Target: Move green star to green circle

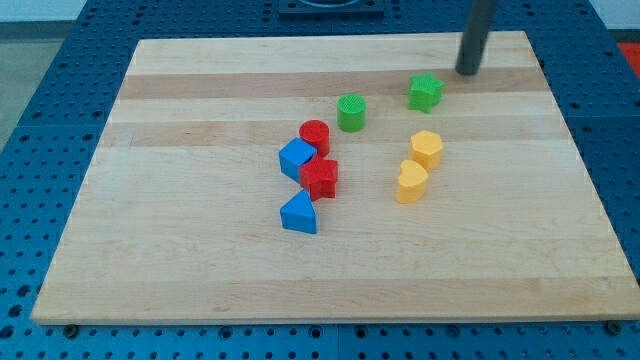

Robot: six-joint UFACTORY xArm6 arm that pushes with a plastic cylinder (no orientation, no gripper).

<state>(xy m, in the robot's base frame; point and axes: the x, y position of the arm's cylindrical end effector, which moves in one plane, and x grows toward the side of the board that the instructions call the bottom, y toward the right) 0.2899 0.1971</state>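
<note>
my tip (467,72): up-right of green star (425,92), apart | star: no long axis | green circle (351,112): left | no gripper fitted

The bench (200,250) is pale wood in glued strips, smooth with a satin sheen. The green star (425,92) and green circle (351,112) look like matt plastic with faintly ridged tops.

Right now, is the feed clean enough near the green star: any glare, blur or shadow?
Camera view: sharp, evenly lit, no glare on the board; green star and green circle crisp, with faint soft shadows; my tip is slightly soft, up-right of the star.
</note>
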